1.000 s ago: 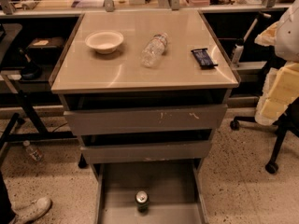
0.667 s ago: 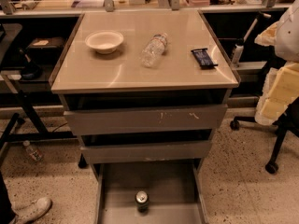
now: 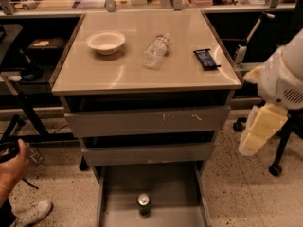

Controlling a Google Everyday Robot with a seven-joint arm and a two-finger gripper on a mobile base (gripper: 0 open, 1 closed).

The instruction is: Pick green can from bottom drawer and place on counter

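The green can (image 3: pixel 144 203) stands upright in the open bottom drawer (image 3: pixel 177 193), near the middle of its grey floor, silver top facing up. The beige counter (image 3: pixel 142 67) tops the grey cabinet. My gripper (image 3: pixel 257 132) hangs at the right, beside the cabinet's right edge at about the height of the middle drawer. It is well above and to the right of the can and holds nothing that I can see.
On the counter lie a white bowl (image 3: pixel 106 41), a clear plastic bottle (image 3: pixel 155 50) on its side and a dark snack bar (image 3: pixel 206 58). The two upper drawers (image 3: pixel 147 121) stand slightly open. A person's hand (image 3: pixel 12 167) and shoe (image 3: pixel 34 213) are at the lower left. A chair base (image 3: pixel 277 167) is at the right.
My arm and gripper have come down and a little to the left, towards the cabinet. A person's hand has come into view at the left edge. The can has not moved.
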